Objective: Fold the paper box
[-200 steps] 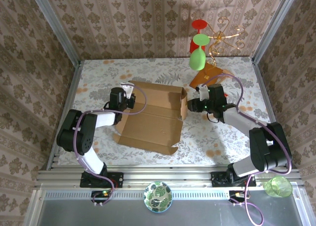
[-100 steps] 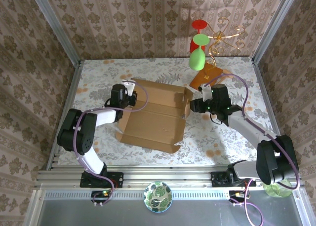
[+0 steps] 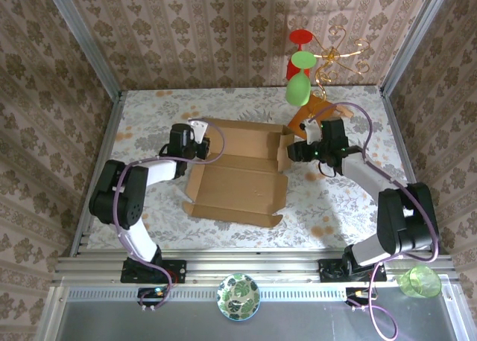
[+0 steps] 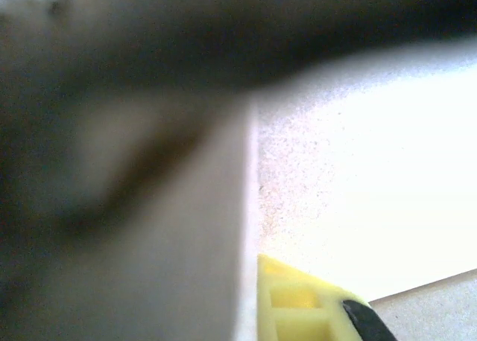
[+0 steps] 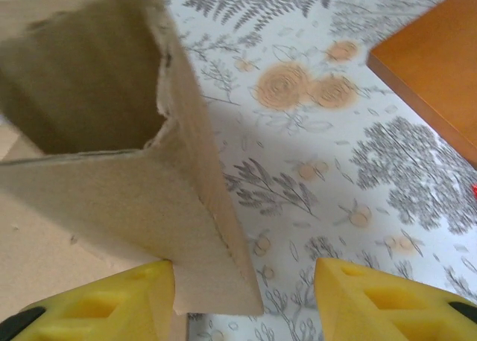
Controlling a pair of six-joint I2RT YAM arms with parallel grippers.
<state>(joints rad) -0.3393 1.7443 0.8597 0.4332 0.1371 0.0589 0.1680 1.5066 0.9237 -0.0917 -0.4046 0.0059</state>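
The paper box (image 3: 238,179) lies opened out in the middle of the table, tan and unprinted, with its right side flap (image 3: 284,149) standing up. My left gripper (image 3: 197,141) is at the box's far left corner. In the left wrist view blurred cardboard (image 4: 149,229) lies flat against the one yellow finger (image 4: 298,307), and the gripper (image 4: 253,300) is shut on that wall. My right gripper (image 3: 293,152) straddles the raised flap (image 5: 186,207). It (image 5: 244,281) is open: the left finger (image 5: 112,304) touches the flap, the right finger (image 5: 373,296) stands well clear.
An orange-brown flat piece (image 3: 313,115) lies just behind the right gripper, also at the right wrist view's upper right as the orange piece (image 5: 440,65). A wire stand with red and green shapes (image 3: 299,80) rises at the back. A patterned bowl (image 3: 238,297) and green cup (image 3: 419,281) sit on the front rail.
The box has slid and turned toward the right and back. The left gripper moved to the right with it, the right gripper a little back, and the right gripper's fingers have spread wider around the raised flap.
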